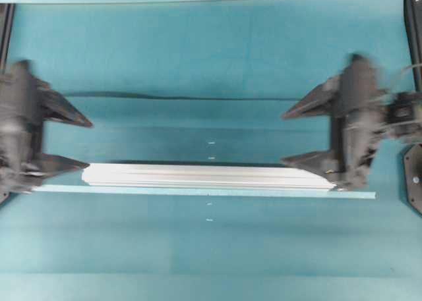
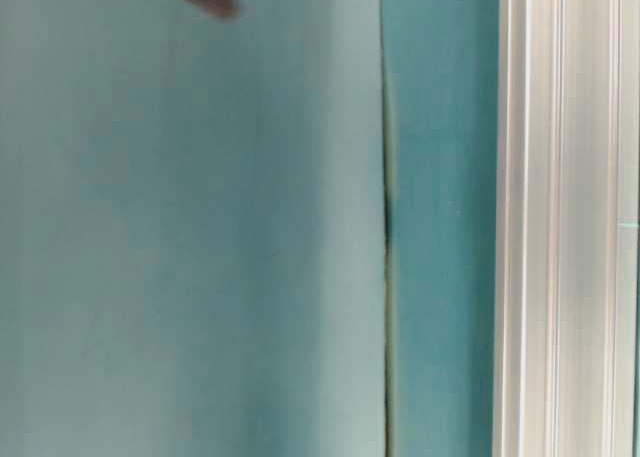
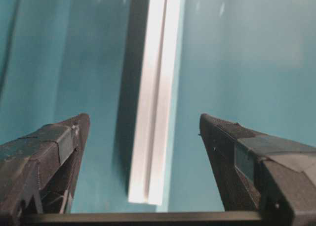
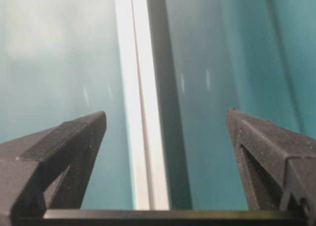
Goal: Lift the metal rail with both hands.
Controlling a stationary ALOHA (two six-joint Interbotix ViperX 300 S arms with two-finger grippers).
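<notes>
Teal matting [image 1: 198, 57] carried the long grooved silver aluminium rail [image 1: 204, 176] mid-table, both black lattice-fingered grippers, left [image 1: 69, 143] and right [image 1: 306, 136], spread wide at its ends, best lowered evenly astride before closing.

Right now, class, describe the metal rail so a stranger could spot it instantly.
On the teal table, look midway between the two open black grippers. The metal rail lies crosswise there: long, silver, grooved lengthwise. Unlike the thin pale-green strip along its near edge, it is thick and shiny.
</notes>
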